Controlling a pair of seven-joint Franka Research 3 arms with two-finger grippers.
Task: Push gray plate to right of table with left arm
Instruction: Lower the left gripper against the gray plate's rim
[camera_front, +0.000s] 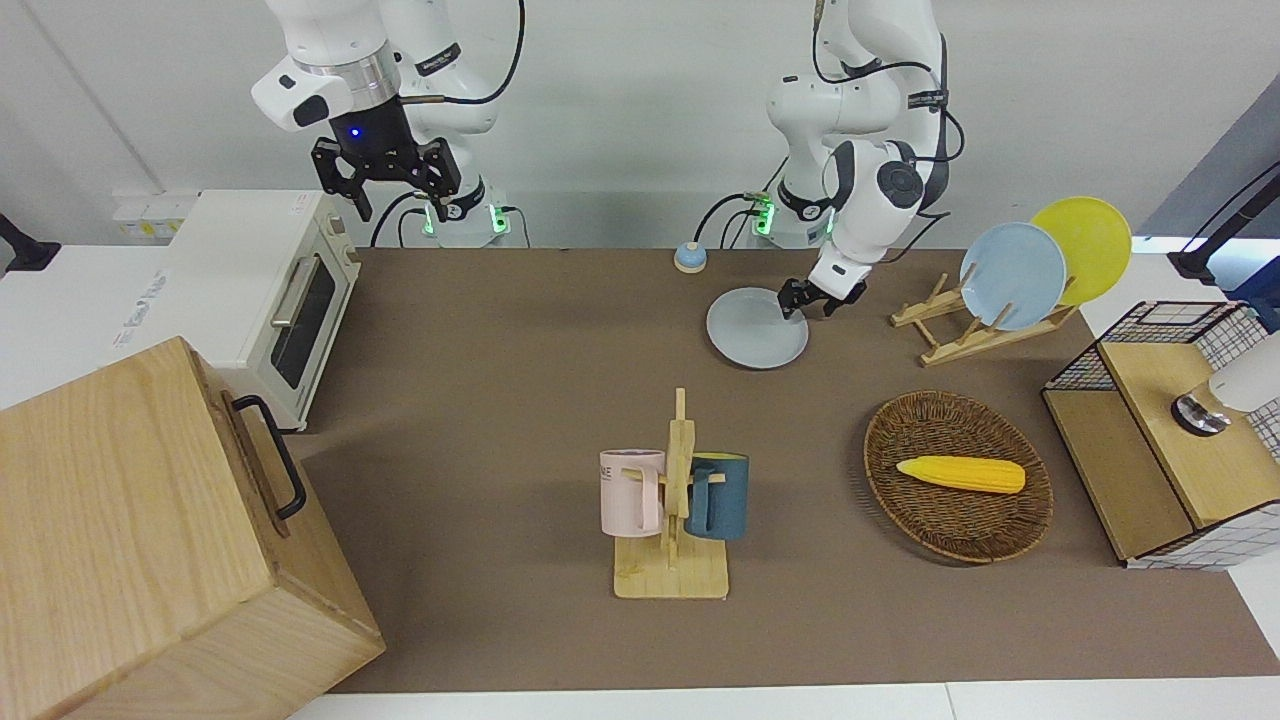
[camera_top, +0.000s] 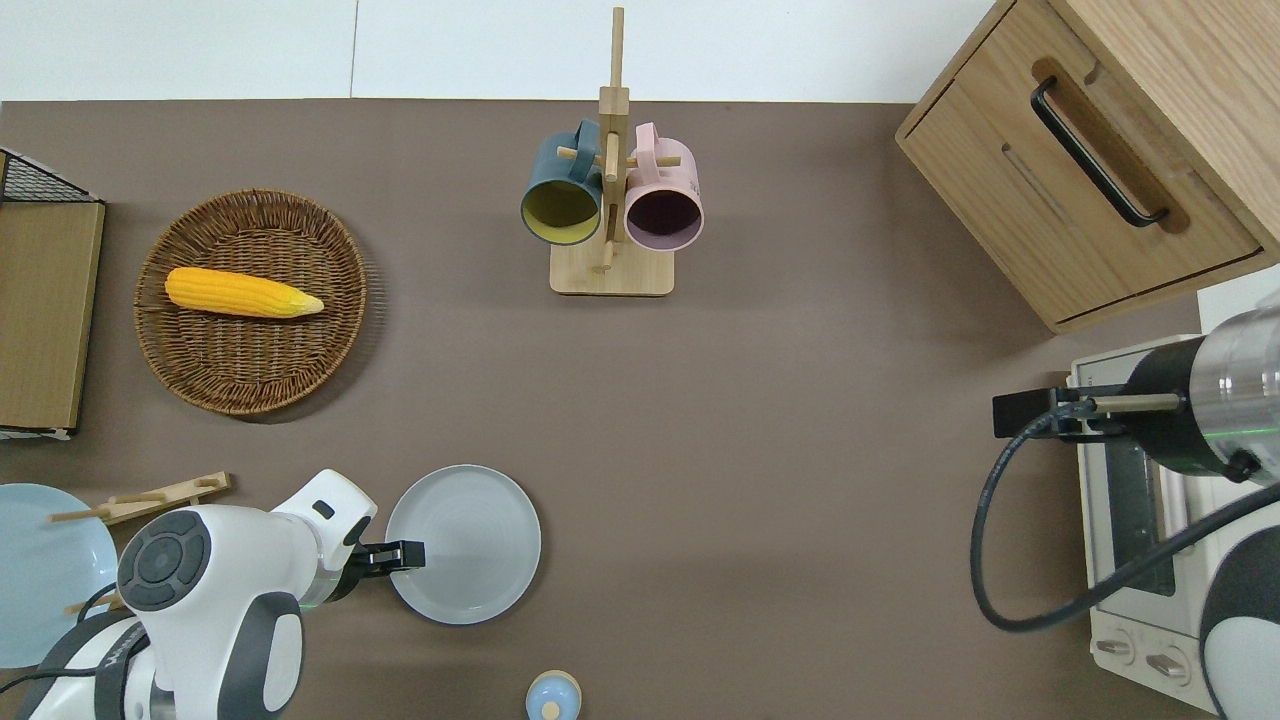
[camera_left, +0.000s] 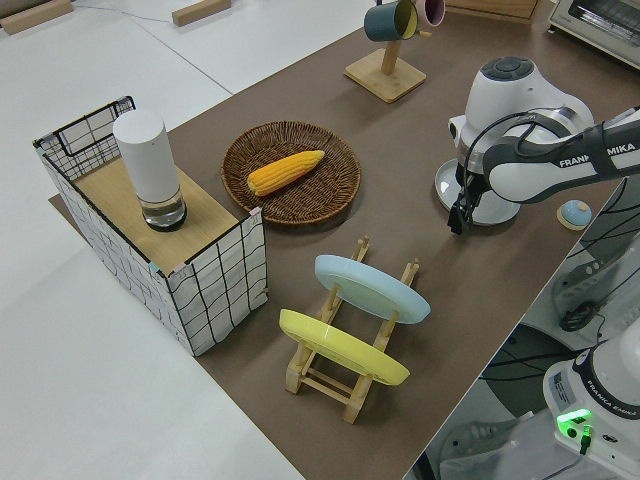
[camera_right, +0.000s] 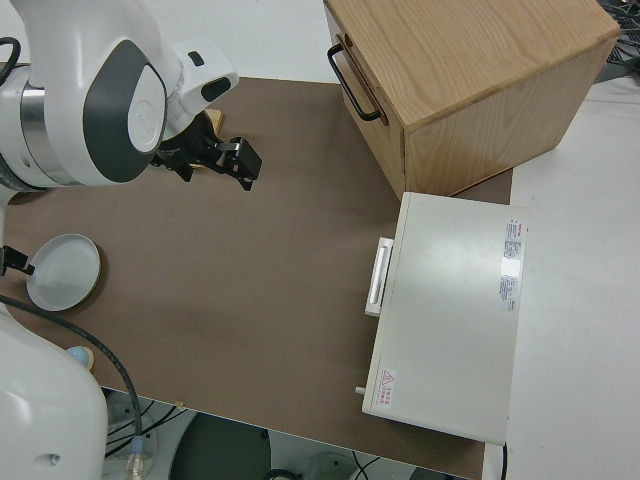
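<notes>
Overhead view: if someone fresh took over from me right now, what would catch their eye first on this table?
Probably the left gripper, low over the edge of the gray plate on the side toward the left arm's end of the table. Next, the yellow corn lying in the wicker basket, farther from the robots than the plate. The right arm is parked.

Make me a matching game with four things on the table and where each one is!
Things:
1. corn
2. pink mug
3. yellow plate
4. gray plate

Places:
A. flat on the table
B. in the wicker basket
C. standing in the wooden plate rack
D. hanging on the wooden mug stand

Pairs: 1-B, 2-D, 3-C, 4-A
</notes>
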